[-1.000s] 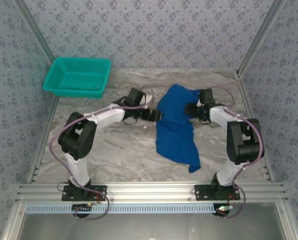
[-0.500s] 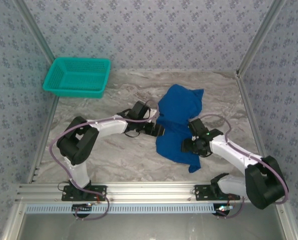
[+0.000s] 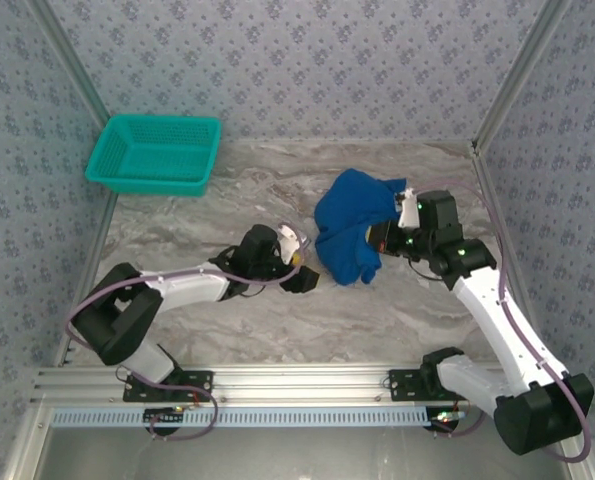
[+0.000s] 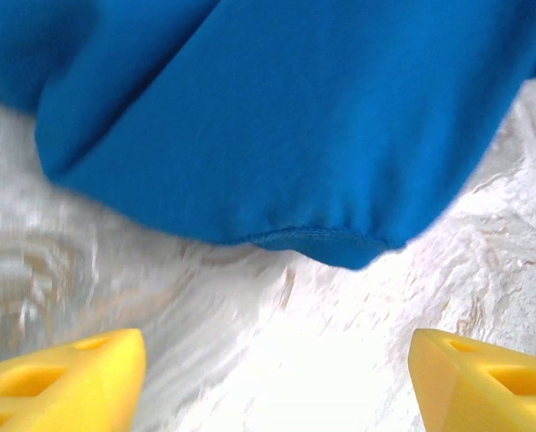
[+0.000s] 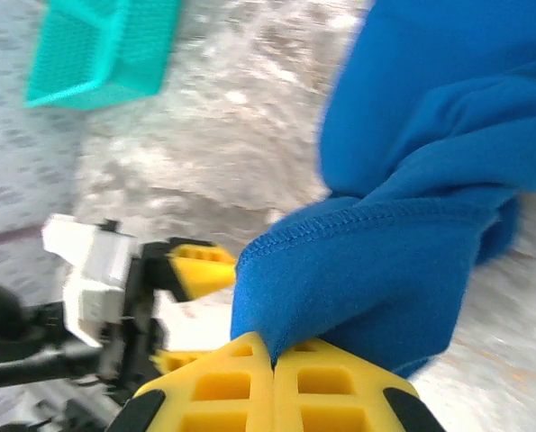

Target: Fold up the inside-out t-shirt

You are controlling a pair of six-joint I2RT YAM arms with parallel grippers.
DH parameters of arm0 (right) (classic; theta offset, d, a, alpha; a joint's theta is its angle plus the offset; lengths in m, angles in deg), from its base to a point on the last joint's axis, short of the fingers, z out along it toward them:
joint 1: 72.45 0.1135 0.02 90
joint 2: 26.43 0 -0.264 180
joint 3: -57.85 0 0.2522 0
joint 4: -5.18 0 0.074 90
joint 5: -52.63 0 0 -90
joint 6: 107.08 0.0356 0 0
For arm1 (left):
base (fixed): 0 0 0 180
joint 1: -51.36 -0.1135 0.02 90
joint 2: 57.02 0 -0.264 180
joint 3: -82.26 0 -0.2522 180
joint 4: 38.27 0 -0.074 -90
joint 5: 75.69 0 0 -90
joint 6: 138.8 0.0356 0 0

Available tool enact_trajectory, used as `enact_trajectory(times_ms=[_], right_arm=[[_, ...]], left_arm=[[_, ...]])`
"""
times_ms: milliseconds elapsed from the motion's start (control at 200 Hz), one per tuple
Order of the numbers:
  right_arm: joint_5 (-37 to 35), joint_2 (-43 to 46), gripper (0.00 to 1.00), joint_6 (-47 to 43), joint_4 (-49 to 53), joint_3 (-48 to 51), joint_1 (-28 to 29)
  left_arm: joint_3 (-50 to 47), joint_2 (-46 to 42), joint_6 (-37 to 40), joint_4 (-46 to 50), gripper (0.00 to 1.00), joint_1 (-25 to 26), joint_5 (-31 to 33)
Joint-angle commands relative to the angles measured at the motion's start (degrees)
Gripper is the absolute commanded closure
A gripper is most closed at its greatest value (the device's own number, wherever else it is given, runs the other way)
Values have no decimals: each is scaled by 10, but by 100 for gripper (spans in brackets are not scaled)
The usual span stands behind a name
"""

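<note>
The inside-out t-shirt (image 3: 349, 228) is a royal-blue bunch on the marble table, right of centre. My right gripper (image 3: 380, 236) is at its right side, shut on a stitched hem of the t-shirt (image 5: 376, 261), which rises in a fold from the closed yellow fingertips of the right gripper (image 5: 274, 360). My left gripper (image 3: 305, 277) sits low on the table just left of the shirt's near edge. In the left wrist view the left gripper (image 4: 272, 387) is open, with bare table between its fingers and the t-shirt's edge (image 4: 277, 126) a short way ahead.
A teal mesh basket (image 3: 155, 152) stands at the back left, also visible as the basket (image 5: 96, 45) in the right wrist view. Patterned walls and metal posts close in the table (image 3: 227, 320) on three sides. Both arm bases sit at the near rail.
The right gripper closed on the shirt's lower part and carried it up to the back right, bunching the shirt. The left arm drew back toward the near side and stayed open.
</note>
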Motion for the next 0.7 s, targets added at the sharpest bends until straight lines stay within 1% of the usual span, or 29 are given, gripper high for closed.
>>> enact_trajectory(times_ms=[0,65,170,270,370,435,540,590,640,695], right_arm=[[104,-34,100,27,-32,-15,-4],[101,-46,100,30,-31,-35,-6],[90,-56,100,50,-48,-50,-11],[91,-61,100,92,-90,-50,-20],[97,-70,100,116,-116,-52,-29],[95,-71,100,123,-120,-54,-32],[90,-71,100,136,-129,-51,-37],[87,-69,100,144,-135,-47,-41],[86,-67,100,155,-147,-42,-47],[83,-65,100,161,-151,-39,-52]], left_arm=[[-2,-7,107,-82,22,28,45],[6,2,125,-97,21,42,75],[12,13,124,-129,19,65,111],[2,31,130,-168,16,104,189],[0,67,138,-213,14,126,241],[16,92,134,-234,14,129,266],[66,140,136,-257,12,136,271],[90,166,144,-263,11,143,288],[110,189,149,-276,13,150,335],[121,211,144,-305,22,151,387]])
